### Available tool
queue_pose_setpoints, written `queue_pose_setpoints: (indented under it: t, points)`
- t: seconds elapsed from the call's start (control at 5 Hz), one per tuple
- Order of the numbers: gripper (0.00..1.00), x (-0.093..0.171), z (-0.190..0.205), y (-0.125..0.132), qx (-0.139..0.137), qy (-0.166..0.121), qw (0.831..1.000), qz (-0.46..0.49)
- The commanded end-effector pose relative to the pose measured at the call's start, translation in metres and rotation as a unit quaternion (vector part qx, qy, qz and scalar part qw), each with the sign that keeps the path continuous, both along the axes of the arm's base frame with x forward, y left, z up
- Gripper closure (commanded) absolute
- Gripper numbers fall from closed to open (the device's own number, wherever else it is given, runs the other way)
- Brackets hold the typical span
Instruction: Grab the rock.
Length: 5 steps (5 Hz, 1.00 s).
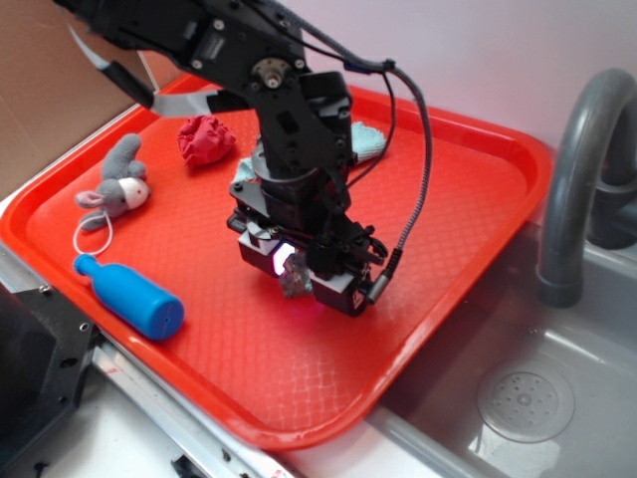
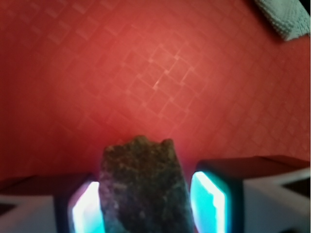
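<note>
Rock [image 2: 143, 187] was the thing I had to grab, and at this moment it sat between the two pads of my end effector [image 2: 146, 204], low over the red tray [image 1: 448, 229]. In the wrist view, from left to right, I saw the left glowing pad [image 2: 87, 206], then the dark, pitted rock, then the right glowing pad [image 2: 209, 199]. The left pad seemed to touch the stone; on the right a thin gap seemed to remain, so I could not tell if the grip was already firm. I judged the reaching part as done, and what was left was to press fully and lift. In the exterior view the rock [image 1: 293, 276] lay near the tray's middle, with the blue bottle [image 1: 129, 296] far to its left.
</note>
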<state>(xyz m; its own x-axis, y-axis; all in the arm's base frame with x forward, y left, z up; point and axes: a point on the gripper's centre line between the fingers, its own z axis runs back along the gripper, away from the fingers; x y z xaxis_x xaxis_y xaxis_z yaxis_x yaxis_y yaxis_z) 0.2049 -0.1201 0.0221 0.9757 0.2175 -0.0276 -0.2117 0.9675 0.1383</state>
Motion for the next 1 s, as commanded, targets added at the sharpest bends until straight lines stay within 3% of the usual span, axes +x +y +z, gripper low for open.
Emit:
queue_pose_setpoints:
  t: [0.0, 0.2, 0.6, 0.8]
  points:
    - [1.00, -0.016, 0.069, 0.022, -0.044, -0.037, 0.998, -0.024]
    - [1.00, -0.025, 0.117, 0.050, -0.121, -0.049, 0.988, -0.082]
    - [1.00, -0.045, 0.183, 0.062, -0.113, -0.099, 0.985, -0.084]
    - [1.00, -0.042, 0.177, 0.066, -0.115, -0.091, 0.986, -0.081]
